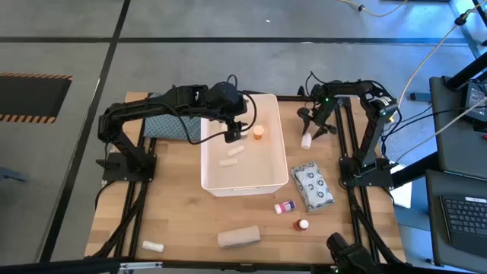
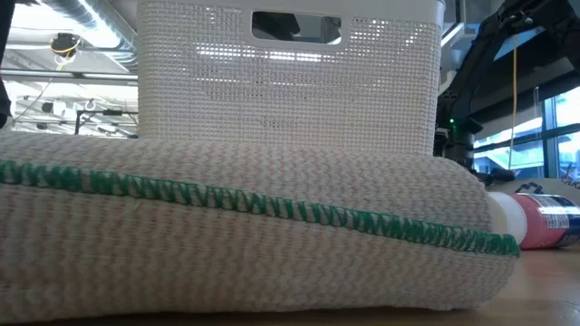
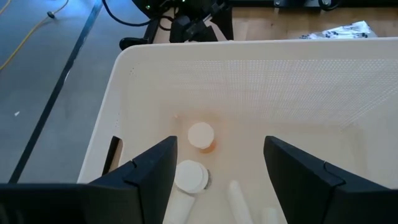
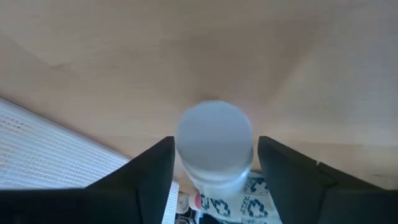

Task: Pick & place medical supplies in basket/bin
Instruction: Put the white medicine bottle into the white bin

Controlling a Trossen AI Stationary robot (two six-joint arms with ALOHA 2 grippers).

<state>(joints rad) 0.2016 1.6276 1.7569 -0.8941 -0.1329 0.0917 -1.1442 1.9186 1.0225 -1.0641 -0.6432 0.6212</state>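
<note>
Wooden planks make up my table (image 1: 183, 205), pale and bare between the scattered supplies, with grey floor and dark floor lines all around it. On the right I see a desk edge with a keyboard (image 1: 464, 221) and loose cables trailing across the floor.

My left hand (image 1: 232, 135) hangs over the white bin (image 1: 209, 179), fingers partly open and holding nothing. Below it in the bin lie a white-capped orange bottle (image 3: 201, 136), a white roll (image 3: 190, 176) and a white tube (image 1: 231, 160).

My right hand (image 1: 310, 131) is down at the table just beside the bin's far right corner, its fingers either side of a white tube (image 4: 213, 144) standing upright; I cannot tell if they are pressing on it.

Near the right arm's base, the grey-patterned packet (image 1: 313, 186) lies flat. Two white-capped red bottles (image 1: 284, 206) sit below it, near the bin. The beige roll (image 1: 238, 237) fills my low camera, green stitching along it. One more white roll (image 1: 153, 246) rests near the front left corner. A patterned cloth (image 1: 169, 125) shows under the left arm.
</note>
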